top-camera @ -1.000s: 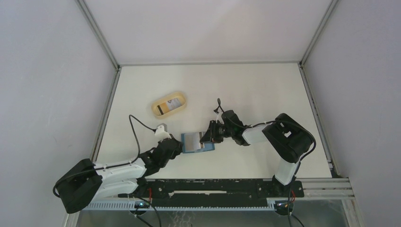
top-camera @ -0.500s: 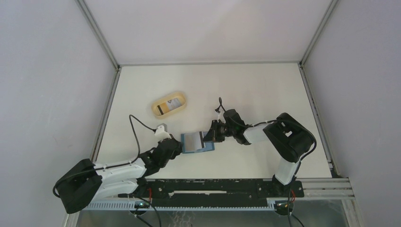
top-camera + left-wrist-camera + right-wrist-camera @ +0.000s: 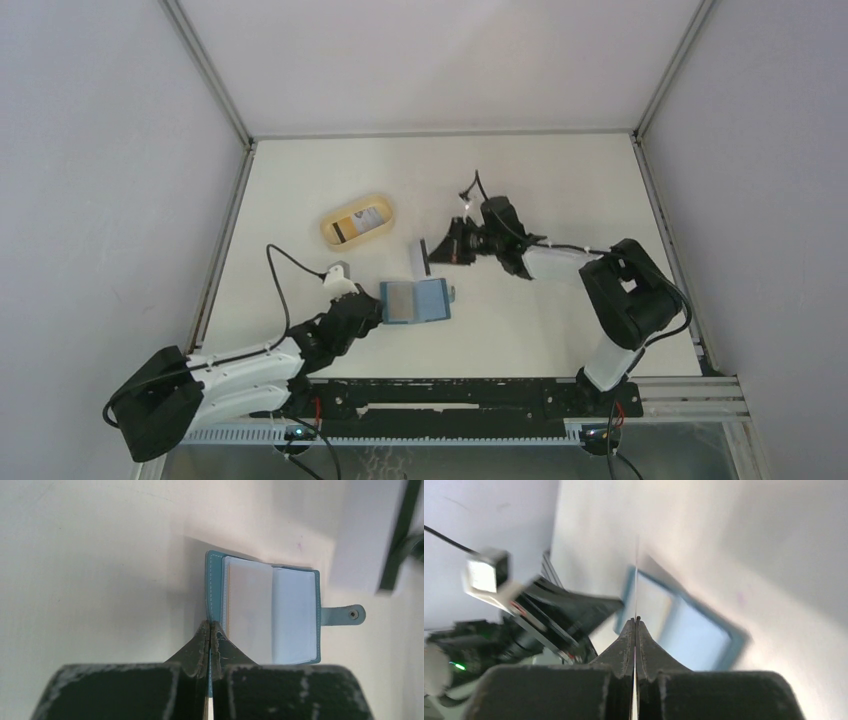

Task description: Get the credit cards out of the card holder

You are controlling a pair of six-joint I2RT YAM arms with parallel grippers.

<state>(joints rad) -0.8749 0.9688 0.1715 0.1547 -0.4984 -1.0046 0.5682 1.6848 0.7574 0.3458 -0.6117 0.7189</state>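
The card holder (image 3: 415,300) lies open and flat on the tabletop (image 3: 560,190). Its long axis runs from the left arm's side to the right arm's, the pockets face up, and the closure tab (image 3: 351,614) projects from the edge on the right arm's side. The left fingers (image 3: 207,630) are pressed together on the cover edge opposite the tab, pinning the card holder in place. The right fingers (image 3: 438,250) are closed on one credit card (image 3: 419,256), held just beyond the far edge of the card holder and clear of its pockets. In the right wrist view this card appears edge-on as a thin line rising from the fingertips. A tan dish (image 3: 328,232) sits farther beyond the card holder, toward the left arm's side, and contains a second card (image 3: 358,222) with a dark stripe. Judged from this layout, the next move is to transfer the held card to that dish. The travel would run away from the card holder toward the left arm's side, and the right arm already carries the load. Whether the pockets contain further cards cannot be determined. No brand, label or legible writing is visible on any item.
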